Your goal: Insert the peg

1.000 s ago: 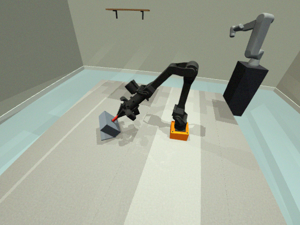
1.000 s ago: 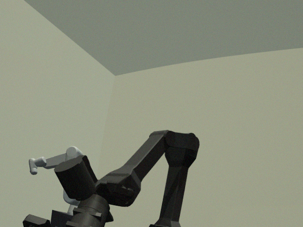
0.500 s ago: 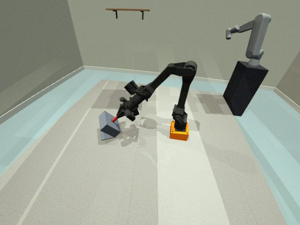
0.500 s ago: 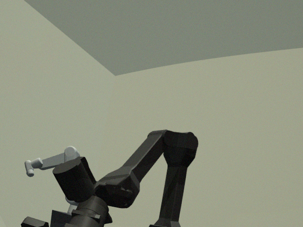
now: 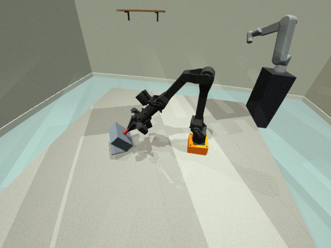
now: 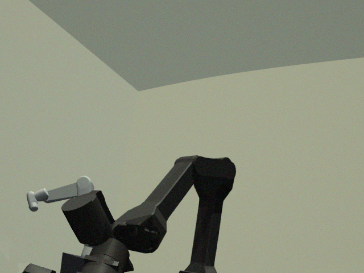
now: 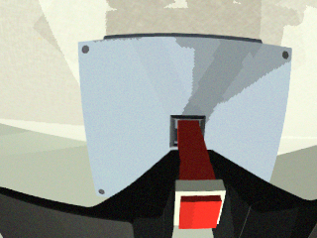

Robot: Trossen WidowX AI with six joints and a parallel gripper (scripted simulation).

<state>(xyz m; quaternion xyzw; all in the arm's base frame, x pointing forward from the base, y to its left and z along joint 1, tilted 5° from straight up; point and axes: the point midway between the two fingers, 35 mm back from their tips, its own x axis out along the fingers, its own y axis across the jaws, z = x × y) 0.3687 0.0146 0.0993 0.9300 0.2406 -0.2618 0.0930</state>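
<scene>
gripper (image 7: 196, 221): clamped on the peg; dark fingers flank it on both sides in the wrist view, pinching near its back end
peg (image 7: 196, 153): red, square section, flat sides. Near end face fills the lower centre of the wrist view; shaft runs forward and up to the hole. In the top view it shows as a short red sliver (image 5: 125, 131) between gripper (image 5: 130, 128) and panel
peg tip: sits at the hole mouth, appears just entered; depth cannot be told
hole (image 7: 188, 123): square, dark frame, near the middle of the panel face; peg flats look lined up with its edges
panel (image 7: 133, 113): pale blue-grey sloped face, dark dots at three visible corners. From the top view it is a wedge block (image 5: 117, 133) on the table, face tilted toward the arm
arm (image 5: 186, 82): black, elbow high, forearm sloping down-left to the panel; same elbow visible in the exterior view (image 6: 211, 176)
base (image 5: 197, 145): orange block, right of the panel, well apart from it
table (image 5: 160, 200): grey-beige top with bands of light and shadow, pale blue floor around it
far right: dark box (image 5: 270, 96) with a grey second arm (image 5: 283, 40) on top, well apart from the work
far wall: wooden shelf (image 5: 140, 11) on two black brackets
writing: no brands, labels or text readable on anything
</scene>
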